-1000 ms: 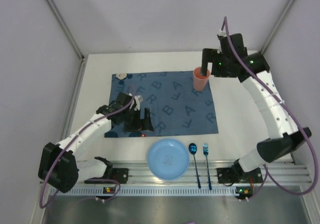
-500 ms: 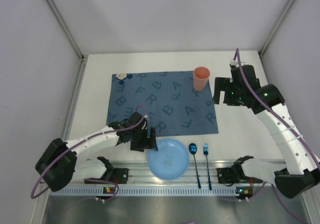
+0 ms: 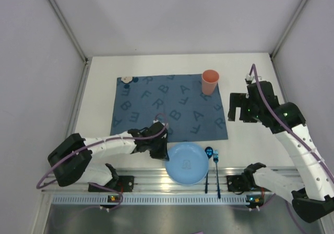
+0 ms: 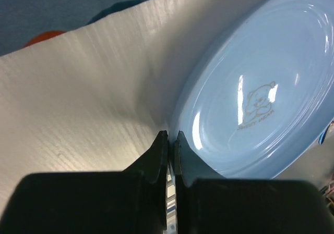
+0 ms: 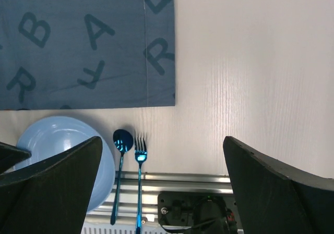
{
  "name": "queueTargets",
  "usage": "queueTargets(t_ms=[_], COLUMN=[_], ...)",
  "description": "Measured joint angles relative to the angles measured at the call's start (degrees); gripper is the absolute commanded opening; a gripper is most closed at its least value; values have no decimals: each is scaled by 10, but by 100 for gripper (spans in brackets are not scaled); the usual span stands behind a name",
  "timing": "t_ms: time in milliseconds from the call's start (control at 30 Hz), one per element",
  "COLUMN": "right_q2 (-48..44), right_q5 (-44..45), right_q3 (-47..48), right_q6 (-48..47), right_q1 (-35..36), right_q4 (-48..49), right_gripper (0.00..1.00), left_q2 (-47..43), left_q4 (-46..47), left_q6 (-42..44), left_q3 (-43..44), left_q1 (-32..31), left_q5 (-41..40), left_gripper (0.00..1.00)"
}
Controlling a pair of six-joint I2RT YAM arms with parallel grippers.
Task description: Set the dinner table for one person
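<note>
A light blue plate [image 3: 187, 162] lies on the white dinner table [image 3: 102, 93], partly over the aluminium rail. My left gripper [image 3: 163, 152] is shut on the plate's left rim; in the left wrist view its jaws [image 4: 169, 137] pinch the rim of the plate [image 4: 250, 98]. A blue spoon [image 3: 209, 152] and a blue fork [image 3: 215, 157] lie just right of the plate. An orange cup [image 3: 210, 81] stands on the far right corner of the dark blue cloth [image 3: 167, 106]. My right gripper [image 3: 241, 107] hangs open, right of the cloth, over bare table, holding nothing.
The ribbed rail [image 3: 156, 184] runs along the near edge, with both arm bases on it. In the right wrist view the spoon [image 5: 122, 140] and the fork [image 5: 140, 150] lie with their handles across the rail [image 5: 182, 177]. Grey walls close in left, right and back.
My left gripper came down off the cloth to the plate's left rim and shut on it; the plate slid right, up against the spoon. The right arm drew back from the cup.
</note>
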Motion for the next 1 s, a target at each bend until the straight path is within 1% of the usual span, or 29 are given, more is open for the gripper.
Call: queueTargets(t_ms=[133, 300, 400, 500, 567, 667, 767, 867, 1000], right_q2=[-17, -33, -41, -46, -47, -51, -60, -73, -82], right_q5=[1, 0, -5, -28, -45, -72, -90, -97, -113], right_q3=[-9, -11, -13, -24, -38, -67, -94, -105, -109], right_q6=[-2, -5, -6, -11, -15, -16, -15, -11, -4], right_q1=[0, 0, 0, 0, 0, 0, 0, 0, 0], right_q4=[-10, -13, -13, -13, -12, -12, -13, -15, -13], right_gripper=[100, 100, 100, 100, 100, 100, 100, 100, 100], left_q2=[-21, -87, -96, -87, -66, 0, 75, 150, 223], left_q4=[-43, -160, -193, -193, -191, -183, -162, -128, -87], left_q6=[4, 39, 74, 115, 141, 174, 193, 201, 201], left_q3=[16, 93, 158, 197, 213, 237, 260, 287, 318], left_q1=[-1, 9, 53, 135, 196, 278, 329, 360, 375], left_q5=[-37, -124, -144, -141, -134, -123, -90, -45, 0], left_gripper=[0, 0, 0, 0, 0, 0, 0, 0, 0])
